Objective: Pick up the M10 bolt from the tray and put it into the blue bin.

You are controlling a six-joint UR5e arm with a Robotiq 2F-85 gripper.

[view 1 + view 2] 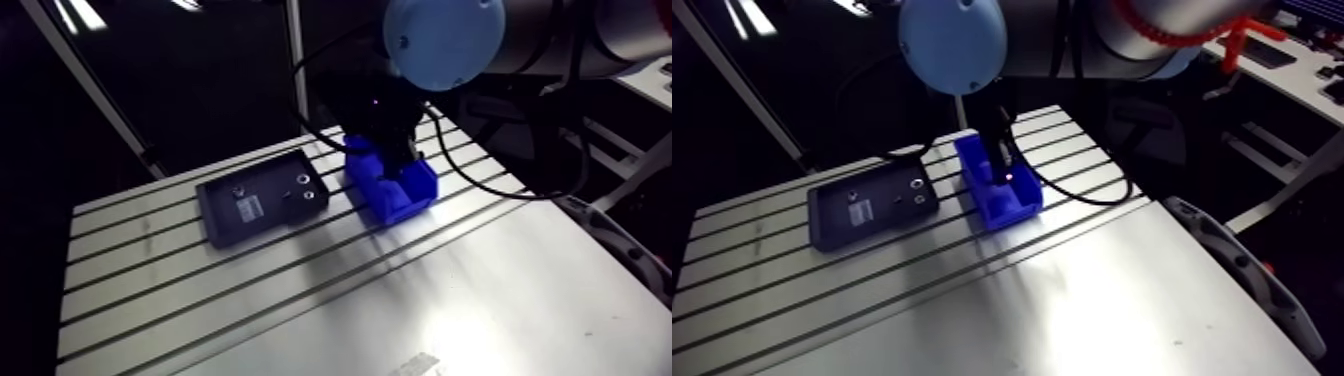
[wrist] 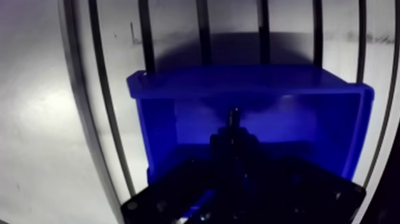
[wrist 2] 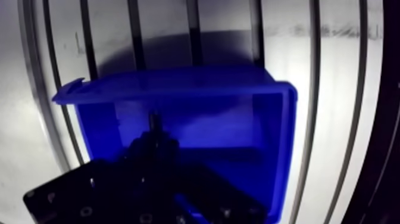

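The blue bin stands on the slotted table right of the dark tray. My gripper hangs over the bin's open inside, its dark fingers close together. A short dark bolt sticks out from between the fingertips, held over the bin's floor. In the arm view the gripper reaches down into the bin from above. The bolt's head is hidden by the fingers.
The tray holds a few small fasteners and a pale label. The slotted aluminium table spreads bare toward the front. A black cable loops past the bin's right side.
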